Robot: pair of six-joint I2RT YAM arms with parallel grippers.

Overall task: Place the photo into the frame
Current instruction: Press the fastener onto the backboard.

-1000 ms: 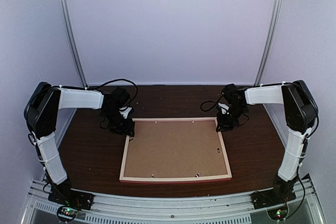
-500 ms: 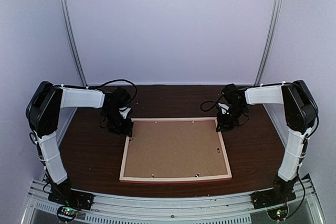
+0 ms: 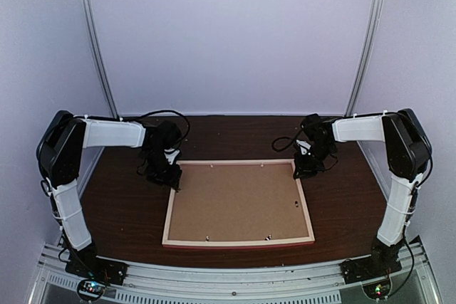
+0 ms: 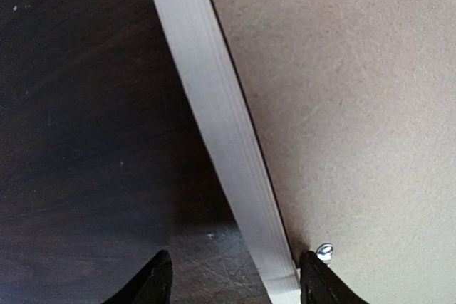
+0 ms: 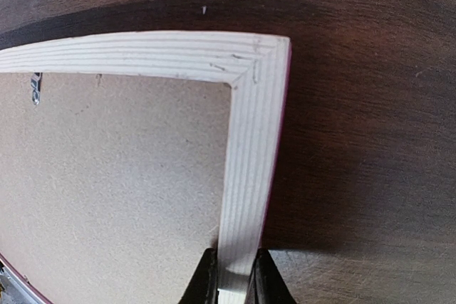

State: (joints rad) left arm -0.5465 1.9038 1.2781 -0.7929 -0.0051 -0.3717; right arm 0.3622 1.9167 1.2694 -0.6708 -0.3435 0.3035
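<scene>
A big picture frame (image 3: 239, 241) is laid flat on the dark wooden table (image 3: 121, 211), back side up, near the middle. Its back edges are made of pale wood, and a thin pink-red strip is seen along its outer side. A brown backing board (image 3: 235, 201) is set inside it, and a small metal clip (image 4: 324, 250) is seen at the board's edge.

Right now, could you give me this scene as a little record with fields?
frame: back side up, flat on the table
backing board: brown, inside the frame
photo: not in sight
left end effector: open, astride the frame's left rail
right end effector: shut on the frame's right rail
</scene>
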